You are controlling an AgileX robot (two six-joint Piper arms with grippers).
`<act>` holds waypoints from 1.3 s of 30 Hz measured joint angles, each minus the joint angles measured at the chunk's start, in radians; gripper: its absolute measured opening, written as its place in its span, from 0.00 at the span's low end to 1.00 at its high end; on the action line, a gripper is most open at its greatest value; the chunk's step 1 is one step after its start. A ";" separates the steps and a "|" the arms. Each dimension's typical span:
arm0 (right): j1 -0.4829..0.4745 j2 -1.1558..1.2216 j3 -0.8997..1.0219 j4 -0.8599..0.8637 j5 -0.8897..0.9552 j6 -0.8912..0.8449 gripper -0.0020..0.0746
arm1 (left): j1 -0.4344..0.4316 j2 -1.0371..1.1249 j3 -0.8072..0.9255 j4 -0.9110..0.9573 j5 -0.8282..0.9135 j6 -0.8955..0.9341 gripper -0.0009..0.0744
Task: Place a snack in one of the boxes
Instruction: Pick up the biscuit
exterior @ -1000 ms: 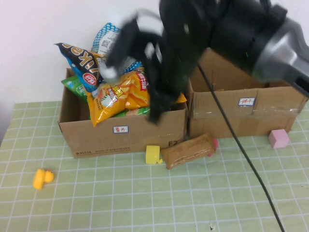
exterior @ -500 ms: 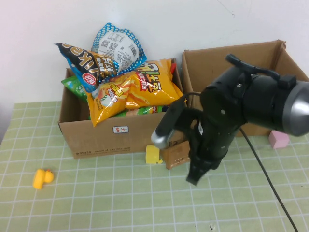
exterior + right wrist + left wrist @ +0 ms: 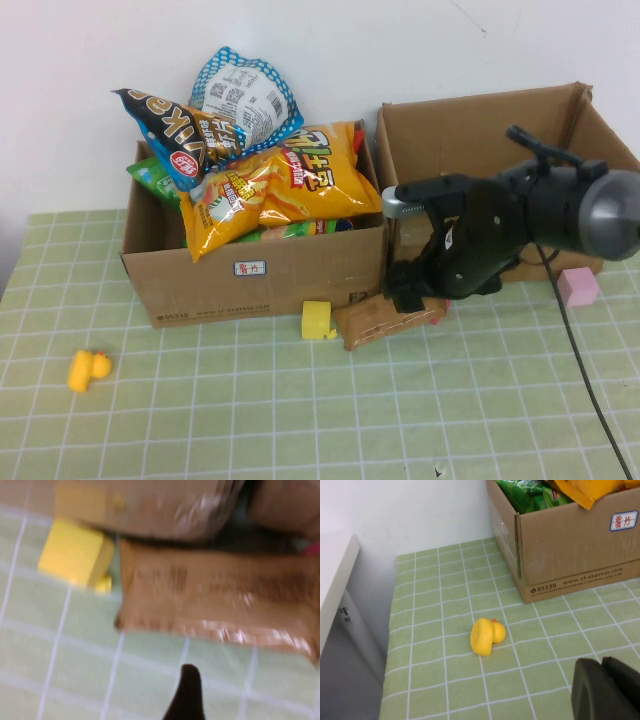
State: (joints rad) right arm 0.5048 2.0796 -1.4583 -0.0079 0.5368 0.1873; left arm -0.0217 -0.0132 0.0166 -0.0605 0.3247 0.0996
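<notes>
A brown snack pack (image 3: 385, 316) lies flat on the green checked mat in front of the gap between the two cardboard boxes. The left box (image 3: 200, 285) is piled with chip bags (image 3: 290, 185). The right box (image 3: 480, 150) looks empty. My right gripper (image 3: 408, 296) hangs low just over the pack's right end. In the right wrist view the pack (image 3: 215, 595) fills the middle and one dark fingertip (image 3: 188, 682) stands short of it, holding nothing. My left gripper (image 3: 601, 661) is shut and empty over the mat, near a yellow duck (image 3: 487, 636).
A yellow block (image 3: 317, 320) sits just left of the pack and also shows in the right wrist view (image 3: 75, 552). A pink block (image 3: 578, 286) lies by the right box. The yellow duck (image 3: 88, 368) is at the mat's left. The left box's corner (image 3: 570, 545) shows in the left wrist view.
My right arm has swung away from over the left box, down across the mat, and now sits low by the brown pack. The snacks and blocks have not moved.
</notes>
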 joint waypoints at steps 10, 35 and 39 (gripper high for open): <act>-0.025 0.140 0.000 0.104 -0.201 0.035 0.80 | 0.000 0.000 0.000 0.000 0.000 0.000 0.01; -0.042 0.167 -0.008 0.014 -0.162 0.102 0.80 | 0.000 0.000 0.000 0.000 0.000 0.000 0.01; -0.042 0.195 -0.008 0.056 -0.194 0.106 0.80 | 0.000 0.000 0.000 0.000 0.000 0.000 0.01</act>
State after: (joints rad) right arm 0.4627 2.2749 -1.4660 0.0481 0.3431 0.2930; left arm -0.0217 -0.0132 0.0166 -0.0605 0.3247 0.0996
